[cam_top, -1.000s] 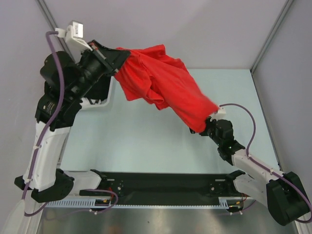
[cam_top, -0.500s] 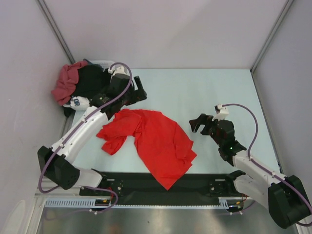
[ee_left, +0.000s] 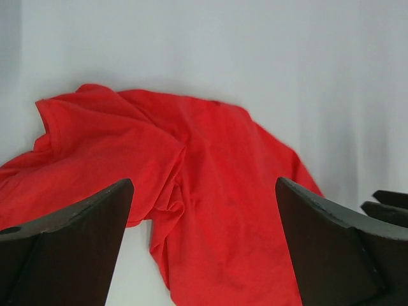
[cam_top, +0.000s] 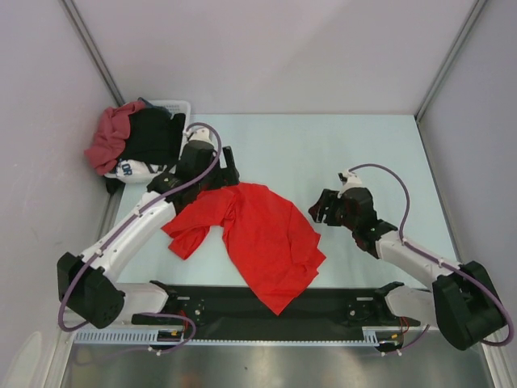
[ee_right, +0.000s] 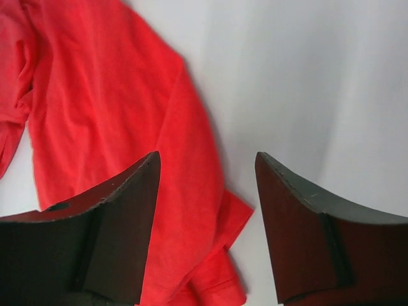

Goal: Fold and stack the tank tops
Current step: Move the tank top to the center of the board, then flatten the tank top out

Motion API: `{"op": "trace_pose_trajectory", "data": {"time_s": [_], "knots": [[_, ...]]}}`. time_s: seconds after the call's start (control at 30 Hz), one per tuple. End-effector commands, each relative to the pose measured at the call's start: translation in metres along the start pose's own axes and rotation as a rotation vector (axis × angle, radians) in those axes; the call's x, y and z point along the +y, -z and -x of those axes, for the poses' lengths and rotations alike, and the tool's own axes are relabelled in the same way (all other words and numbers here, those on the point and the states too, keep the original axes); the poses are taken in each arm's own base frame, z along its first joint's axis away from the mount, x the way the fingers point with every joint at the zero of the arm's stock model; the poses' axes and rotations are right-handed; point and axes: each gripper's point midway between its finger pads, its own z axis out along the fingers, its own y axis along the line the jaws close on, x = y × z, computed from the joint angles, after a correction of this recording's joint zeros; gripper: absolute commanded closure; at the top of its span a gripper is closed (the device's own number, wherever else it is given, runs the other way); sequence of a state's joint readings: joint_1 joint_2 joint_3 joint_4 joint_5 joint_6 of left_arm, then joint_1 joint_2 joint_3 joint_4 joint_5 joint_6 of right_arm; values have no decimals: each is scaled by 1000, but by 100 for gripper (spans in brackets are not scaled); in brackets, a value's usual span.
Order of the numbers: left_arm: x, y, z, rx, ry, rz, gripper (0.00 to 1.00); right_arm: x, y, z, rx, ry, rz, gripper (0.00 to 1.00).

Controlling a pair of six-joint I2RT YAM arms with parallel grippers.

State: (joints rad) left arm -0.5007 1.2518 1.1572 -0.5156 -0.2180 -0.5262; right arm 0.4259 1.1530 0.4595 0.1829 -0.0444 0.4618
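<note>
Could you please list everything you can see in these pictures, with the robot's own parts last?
red top: one, bright red, crumpled on the table's middle.
maroon top: one, dusty maroon, on the pile in the far left corner.
black garments: count unclear, black, same pile.
white cloth: one, white with dark lettering, at the pile's near edge.
basket: one, white, holding the pile.
table: one, pale blue-green, under everything.
left gripper: one, black, open, at the red top's far edge.
right gripper: one, black, open, beside the red top's right edge.
</note>
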Motion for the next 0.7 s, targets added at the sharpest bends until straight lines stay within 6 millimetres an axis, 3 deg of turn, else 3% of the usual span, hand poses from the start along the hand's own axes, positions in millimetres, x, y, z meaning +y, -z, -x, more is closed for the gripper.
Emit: {"op": "trace_pose_trajectory", "data": {"time_s": [0.0, 0.03, 0.1, 0.17, 0.27, 0.37, 0.47, 0.67], "knots": [[3, -9, -16, 36, -59, -7, 1, 39, 20, 0, 78, 9, 93, 33], [5, -9, -19, 36, -60, -5, 1, 58, 30, -17, 117, 34, 136, 33], [7, -12, -29, 42, -59, -11, 1, 68, 46, -22, 95, 76, 118, 33], [5, -13, -39, 53, -49, -33, 1, 83, 61, -46, 135, 145, 98, 34], [-2, -14, -56, 66, -50, -107, 1, 92, 74, -75, 209, 191, 50, 39], [-3, -10, -67, 44, -41, -161, 0, 98, 80, -94, 243, 253, -9, 37], [4, -9, -78, 45, -33, -152, 0, 87, 77, -103, 250, 331, -145, 35], [10, 2, -87, 48, -30, -160, 0, 73, 59, -125, 303, 418, -243, 46]]}}
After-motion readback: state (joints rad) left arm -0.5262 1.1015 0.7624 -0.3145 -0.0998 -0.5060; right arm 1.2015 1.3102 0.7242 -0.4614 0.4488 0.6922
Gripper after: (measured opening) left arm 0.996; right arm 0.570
